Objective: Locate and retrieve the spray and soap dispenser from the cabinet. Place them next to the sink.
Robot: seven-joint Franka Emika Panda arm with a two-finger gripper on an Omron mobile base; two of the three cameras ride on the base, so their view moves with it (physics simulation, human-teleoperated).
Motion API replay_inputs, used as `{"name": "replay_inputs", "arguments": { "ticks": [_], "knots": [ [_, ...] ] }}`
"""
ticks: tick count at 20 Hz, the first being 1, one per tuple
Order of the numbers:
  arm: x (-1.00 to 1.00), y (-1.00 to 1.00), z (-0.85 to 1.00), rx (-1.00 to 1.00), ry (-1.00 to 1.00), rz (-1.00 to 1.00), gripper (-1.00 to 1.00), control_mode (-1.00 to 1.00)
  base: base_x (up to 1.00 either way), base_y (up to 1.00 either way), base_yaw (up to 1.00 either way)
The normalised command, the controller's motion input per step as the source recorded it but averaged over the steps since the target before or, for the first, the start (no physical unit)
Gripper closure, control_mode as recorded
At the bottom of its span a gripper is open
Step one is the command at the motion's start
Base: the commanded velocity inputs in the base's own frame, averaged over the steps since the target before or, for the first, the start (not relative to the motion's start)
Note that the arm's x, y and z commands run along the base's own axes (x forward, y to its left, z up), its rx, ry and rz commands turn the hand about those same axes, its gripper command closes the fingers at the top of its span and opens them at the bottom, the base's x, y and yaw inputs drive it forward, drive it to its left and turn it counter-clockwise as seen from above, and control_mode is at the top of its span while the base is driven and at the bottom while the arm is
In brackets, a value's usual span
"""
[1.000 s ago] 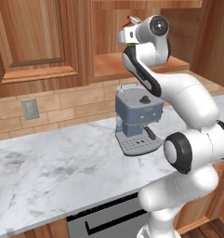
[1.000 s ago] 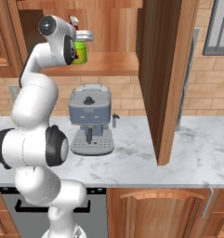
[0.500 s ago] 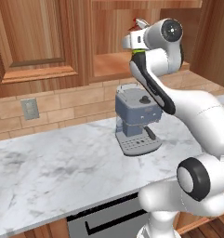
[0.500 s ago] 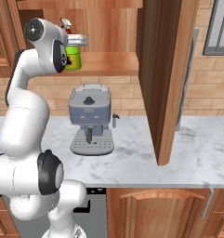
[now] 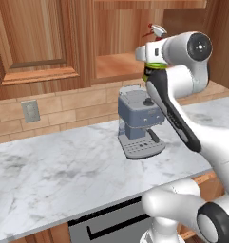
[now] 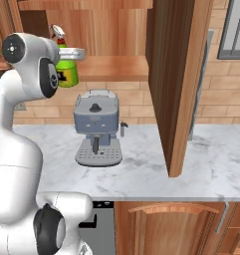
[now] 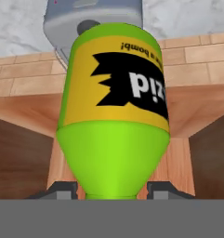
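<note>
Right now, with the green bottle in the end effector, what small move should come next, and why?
Probably carry the spray further out from the cabinet and clear of the coffee machine below. The end effector grips its neck, and it hangs in front of the shelf niche. No sink is in view.

Kitchen: marble counter [image 5: 63, 166], coffee machine [image 6: 96, 127], wooden cabinets [image 5: 35, 42].

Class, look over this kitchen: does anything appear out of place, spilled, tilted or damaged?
Nothing stands out. The spray is upright, clamped in the gripper by the cabinet; the coffee machine stands upright, nothing spilled.
</note>
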Motion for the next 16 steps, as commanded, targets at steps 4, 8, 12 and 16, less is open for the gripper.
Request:
{"name": "replay_inputs", "arguments": {
  "ticks": [4, 8, 12, 16],
  "knots": [
    [-1.0, -0.06, 0.0, 0.03, -0.05, 0.0, 1.0, -1.0, 0.0, 0.0, 0.0],
    [-1.0, -0.06, 0.0, 0.02, -0.05, 0.0, 1.0, -1.0, 0.0, 0.0, 0.0],
    [-0.87, -0.03, -0.02, 0.0, 0.0, -0.01, 1.0, -1.0, 0.0, 0.0, 0.0],
    [-0.55, 0.0, -0.14, 0.0, 0.0, -0.01, 1.0, -1.0, 0.0, 0.0, 0.0]
  ]
}}
